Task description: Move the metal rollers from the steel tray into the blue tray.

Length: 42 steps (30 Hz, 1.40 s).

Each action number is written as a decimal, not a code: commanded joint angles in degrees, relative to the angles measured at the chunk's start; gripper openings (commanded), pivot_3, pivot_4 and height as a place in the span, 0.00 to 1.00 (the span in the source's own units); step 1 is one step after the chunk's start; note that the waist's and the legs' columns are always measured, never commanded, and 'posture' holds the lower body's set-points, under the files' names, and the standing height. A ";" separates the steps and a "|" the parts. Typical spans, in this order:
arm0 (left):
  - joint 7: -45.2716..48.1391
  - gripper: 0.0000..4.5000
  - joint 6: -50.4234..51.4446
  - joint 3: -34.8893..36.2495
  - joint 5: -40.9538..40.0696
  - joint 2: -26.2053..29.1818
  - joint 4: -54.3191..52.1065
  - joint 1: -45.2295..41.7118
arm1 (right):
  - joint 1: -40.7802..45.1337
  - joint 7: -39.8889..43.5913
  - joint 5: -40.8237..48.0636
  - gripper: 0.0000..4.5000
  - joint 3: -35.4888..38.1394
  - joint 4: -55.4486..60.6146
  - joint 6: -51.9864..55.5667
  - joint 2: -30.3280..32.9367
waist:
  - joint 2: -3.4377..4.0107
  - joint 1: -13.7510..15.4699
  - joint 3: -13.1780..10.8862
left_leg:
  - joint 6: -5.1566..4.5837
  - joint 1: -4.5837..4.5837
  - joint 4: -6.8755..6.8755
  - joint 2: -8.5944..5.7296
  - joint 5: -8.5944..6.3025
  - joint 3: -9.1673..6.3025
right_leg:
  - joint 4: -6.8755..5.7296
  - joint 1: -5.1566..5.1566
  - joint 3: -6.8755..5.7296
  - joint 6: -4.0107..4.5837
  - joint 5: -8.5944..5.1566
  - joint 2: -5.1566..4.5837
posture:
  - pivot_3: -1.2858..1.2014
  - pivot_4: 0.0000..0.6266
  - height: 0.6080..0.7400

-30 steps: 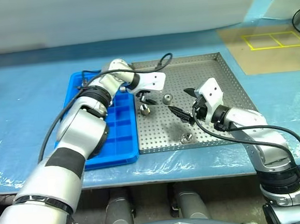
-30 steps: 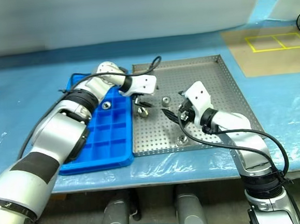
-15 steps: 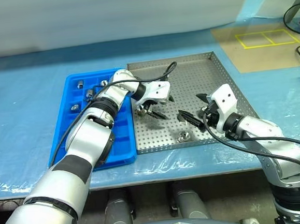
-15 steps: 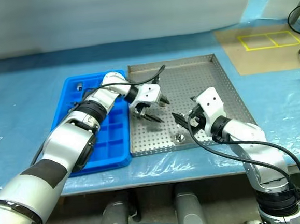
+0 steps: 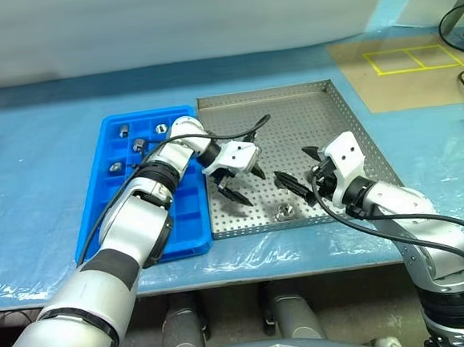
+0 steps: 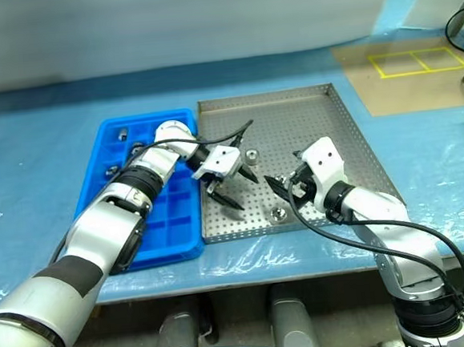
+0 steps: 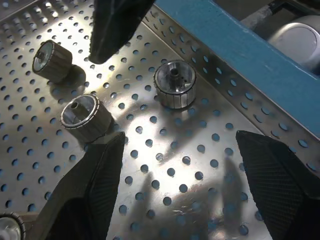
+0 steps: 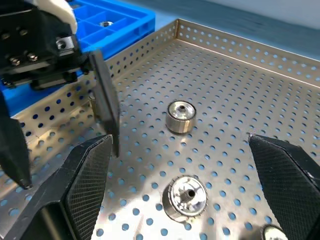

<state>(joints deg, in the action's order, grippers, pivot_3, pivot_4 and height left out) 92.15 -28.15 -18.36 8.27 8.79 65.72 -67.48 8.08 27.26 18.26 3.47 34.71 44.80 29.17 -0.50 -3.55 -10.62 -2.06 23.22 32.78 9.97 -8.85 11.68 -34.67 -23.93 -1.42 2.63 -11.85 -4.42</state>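
Left claw (image 5: 234,183): spread, empty, over steel tray (image 5: 323,102). Right claw (image 5: 300,170): wide, empty. Advised: straddle one metal roller (image 7: 174,90) squarely before closing, then carry to blue tray (image 5: 108,135).

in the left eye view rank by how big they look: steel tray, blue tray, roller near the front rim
1. steel tray, largest
2. blue tray, narrower, partly hidden by the left arm
3. metal roller, by far the smallest

Shiny metal rollers (image 6: 277,213) lie scattered on the perforated steel tray (image 6: 291,112); others sit in blue tray (image 6: 96,180) compartments.
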 commanded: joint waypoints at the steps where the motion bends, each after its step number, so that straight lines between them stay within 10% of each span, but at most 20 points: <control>1: 0.35 0.83 0.69 -1.67 -2.34 -1.08 -3.84 2.02 | -0.49 -0.91 0.96 1.00 1.78 3.63 0.50 0.45 | 0.00 -0.31 0.00 | 0.00 -0.04 0.00 0.01 0.00 0.00 | 0.00 0.03 0.00 0.00 0.00 0.00 | 0.27 0.24 1.00; 37: -16.30 0.83 3.78 -3.32 3.68 -11.32 -1.40 9.46 | -6.77 -3.67 -1.01 1.00 1.23 6.97 1.79 5.11 | 0.22 -3.06 0.13 | -0.73 0.02 0.00 -0.15 -0.50 -0.01 | 1.11 0.67 -0.09 -0.06 -0.03 -0.10 | 0.24 0.24 1.00; 42: -17.41 0.47 4.44 -3.03 3.78 -10.97 -1.44 9.35 | -6.20 -3.62 -1.42 1.00 0.80 6.44 1.53 4.98 | 0.22 -4.12 0.13 | -0.83 0.03 0.15 -0.21 -0.56 -0.01 | 1.12 0.70 -0.09 -0.06 -0.03 -0.19 | 0.25 0.24 1.00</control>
<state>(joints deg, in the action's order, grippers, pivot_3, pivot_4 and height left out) 75.48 -24.24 -21.74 12.48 -1.94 64.73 -57.96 1.41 23.66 17.02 3.86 39.25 47.42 33.66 -0.28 -7.67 -10.49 -2.88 23.24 32.95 9.76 -9.41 11.68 -33.57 -23.21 -1.52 2.56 -11.88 -4.60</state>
